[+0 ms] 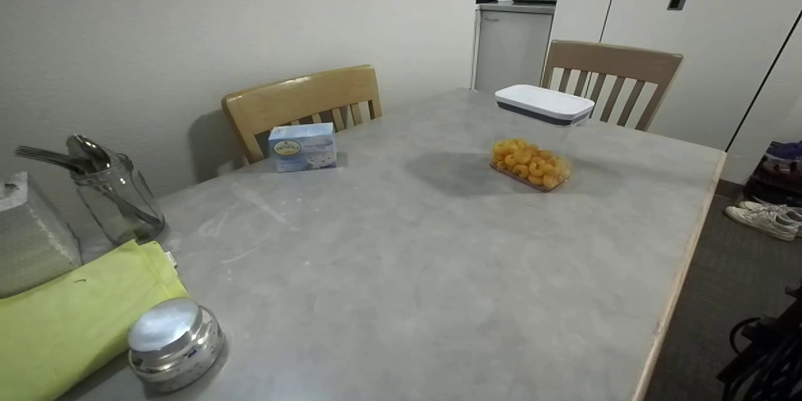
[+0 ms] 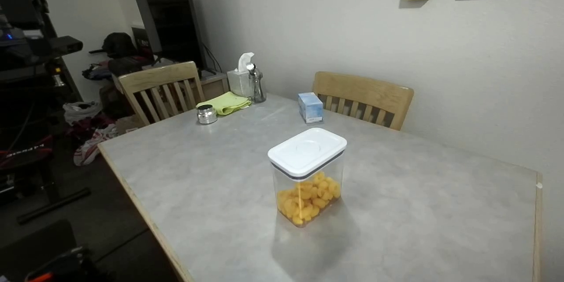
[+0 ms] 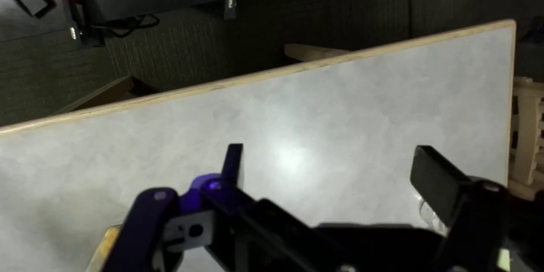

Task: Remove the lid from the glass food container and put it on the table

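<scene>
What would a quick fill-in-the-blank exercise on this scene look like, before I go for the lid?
1. The white lid sits ____ the clear container.
2. In the wrist view, the pincer stands wide ____.
3. Of the light-blue box and the round shiny jar, the ____ is nearer the container.
4. In each exterior view, the wooden chairs number ____.
Missing words: on; open; box; two.
</scene>
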